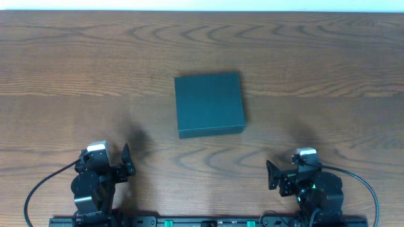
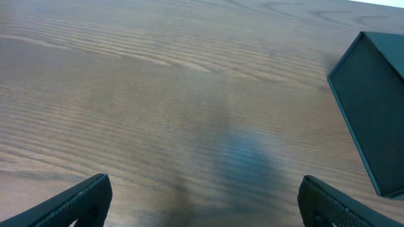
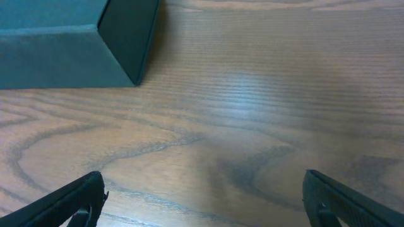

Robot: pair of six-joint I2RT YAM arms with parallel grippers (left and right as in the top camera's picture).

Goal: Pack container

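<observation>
Apparently closed container (image 1: 209, 104) on table (image 1: 76, 63), well apart from left gripper (image 1: 128, 162), right gripper (image 1: 273, 176).

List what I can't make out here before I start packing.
Inside of the box: hidden by its shut lid, every view.
Lid's hinge side: too small from overhead.
Box's far part: cut by the right edge in left wrist view, top and left edges in right wrist view.
Fingers of the left gripper and right gripper: mostly cut off at each wrist view's bottom edge.
</observation>
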